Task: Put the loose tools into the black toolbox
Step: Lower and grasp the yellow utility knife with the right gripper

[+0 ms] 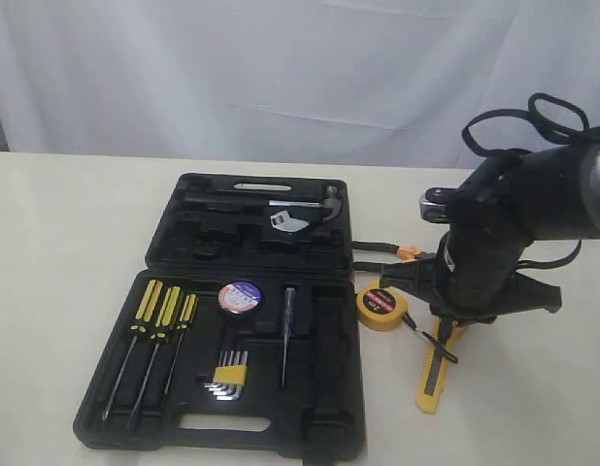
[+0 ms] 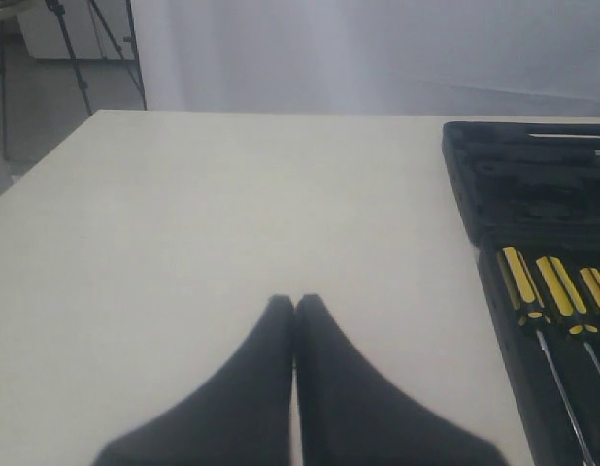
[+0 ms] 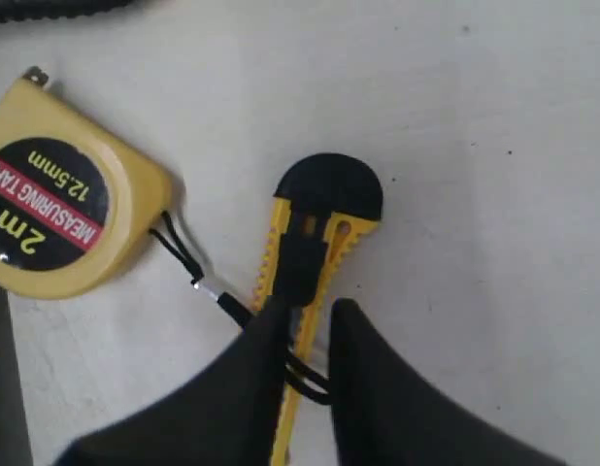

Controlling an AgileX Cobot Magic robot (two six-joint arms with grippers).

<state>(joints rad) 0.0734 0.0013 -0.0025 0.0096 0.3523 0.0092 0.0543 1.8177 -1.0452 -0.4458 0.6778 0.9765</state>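
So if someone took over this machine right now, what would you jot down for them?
Left gripper: shut, empty, over bare table beside the toolbox.
Right gripper: slightly parted, low over the utility knife, apparently not gripping it.
Done: tape roll sits in the toolbox.
To do: utility knife, tape measure and pliers lie on the table, right of the toolbox.

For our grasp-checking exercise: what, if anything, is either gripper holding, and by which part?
Nothing. The right gripper has its jaws slightly apart over the utility knife, which lies on the table; the left gripper is shut, empty.
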